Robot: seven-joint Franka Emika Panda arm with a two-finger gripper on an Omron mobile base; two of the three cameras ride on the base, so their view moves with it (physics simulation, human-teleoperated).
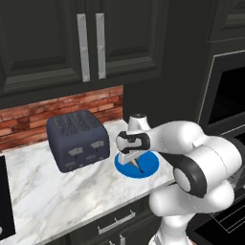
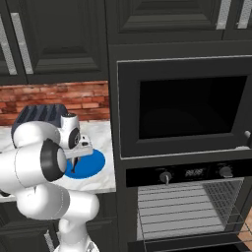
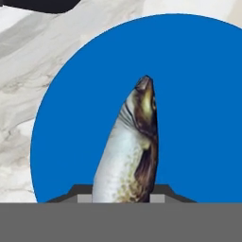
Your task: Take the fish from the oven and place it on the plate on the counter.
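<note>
My gripper (image 3: 122, 194) is shut on the fish (image 3: 134, 151), a slender silver-and-brown fish that sticks out head first from between the fingertips (image 3: 85, 194). Right beneath it lies the round blue plate (image 3: 198, 94); I cannot tell whether the fish touches it. From the left base view, the gripper (image 1: 134, 160) points down over the plate (image 1: 149, 165) on the white marble counter (image 1: 48, 191), with the fish (image 1: 140, 167) a dark sliver at the tips. The right base view shows the plate (image 2: 93, 163), and the oven (image 2: 187, 206) with its wire rack exposed.
A dark blue toaster (image 1: 76, 139) stands on the counter just left of the plate. A black microwave (image 2: 182, 106) is built in above the oven. Dark upper cabinets (image 1: 91, 43) hang over the counter, with a brick backsplash (image 1: 57, 110) behind.
</note>
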